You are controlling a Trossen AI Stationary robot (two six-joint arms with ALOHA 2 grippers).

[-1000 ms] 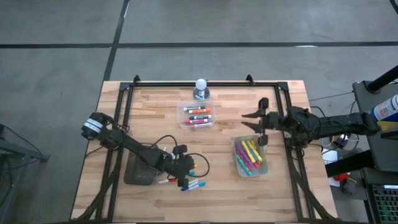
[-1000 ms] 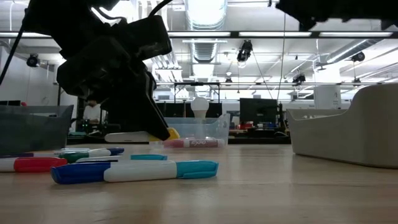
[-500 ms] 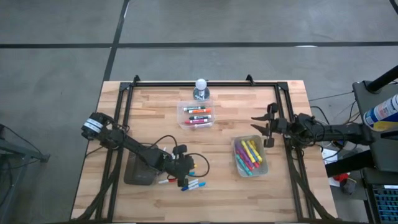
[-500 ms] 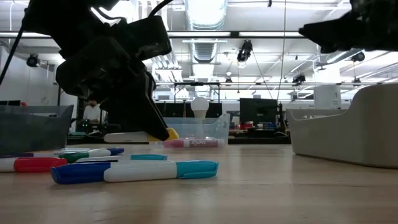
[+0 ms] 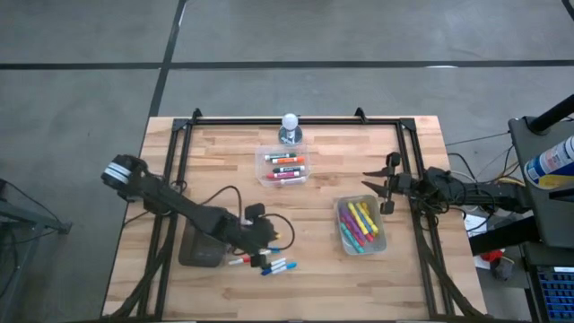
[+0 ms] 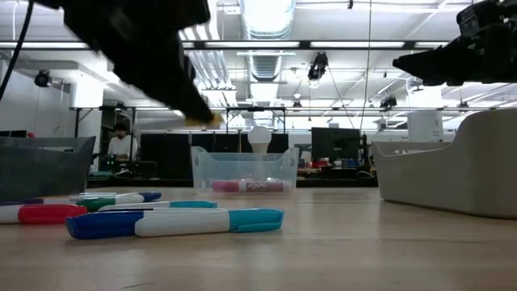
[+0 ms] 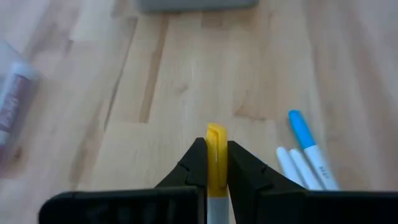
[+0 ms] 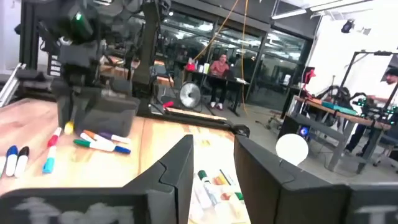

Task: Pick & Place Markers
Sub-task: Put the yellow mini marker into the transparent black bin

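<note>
Sorting looks roughly two thirds done, by my guess. The clear tub point(image 5: 284, 167) at the back of the table point(image 5: 421, 144) holds a few markers in reds and oranges, and the tub on the right point(image 5: 361, 226) holds a bundle of yellow and pink ones. Loose markers point(image 5: 273, 265) lie near the front edge, blues, a red and a green among them (best seen from table height, where a blue and teal one point(image 6: 174, 222) lies nearest).

The left gripper point(image 5: 254, 240) hangs just over that loose pile, beside the dark tray point(image 5: 199, 251), clamped on a yellow marker point(image 7: 216, 152). Only its wrist camera shows that grip plainly, the two fingers pinching the pen with its cap poking forward; from above the pen is lost under the arm. In the low view the yellow tip point(image 6: 207, 120) rides well clear of the tabletop.

The right gripper point(image 5: 381, 187) waits off by the right rail, fingers apart and holding nothing.
</note>
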